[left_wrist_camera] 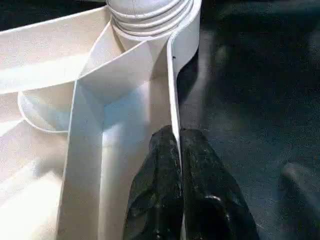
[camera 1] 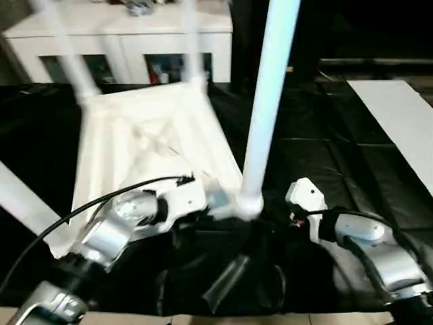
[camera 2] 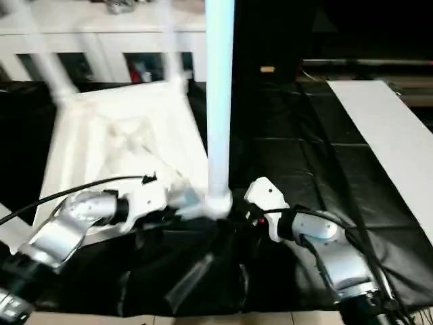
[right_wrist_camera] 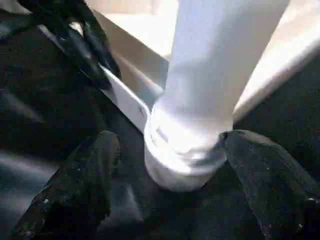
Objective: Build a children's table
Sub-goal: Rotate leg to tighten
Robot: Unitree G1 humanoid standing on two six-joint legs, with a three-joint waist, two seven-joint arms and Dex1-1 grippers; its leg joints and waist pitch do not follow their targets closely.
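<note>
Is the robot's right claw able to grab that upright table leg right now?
Probably yes. The right gripper stands open with a finger on either side of the leg's base at the tabletop's corner, nothing between. The left gripper pinches the tabletop's rim beside it.

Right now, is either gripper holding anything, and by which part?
The left gripper is shut on the thin side rim of the white plastic ribbed tabletop. The right gripper is open, straddling the base of the nearest white tube leg without gripping it.

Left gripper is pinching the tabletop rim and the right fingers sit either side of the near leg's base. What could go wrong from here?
1. The left gripper pinches only the tabletop's thin rim; it could slip.
2. The right gripper is open around the near leg's base; if the leg isn't fully seated, it may tilt.
</note>
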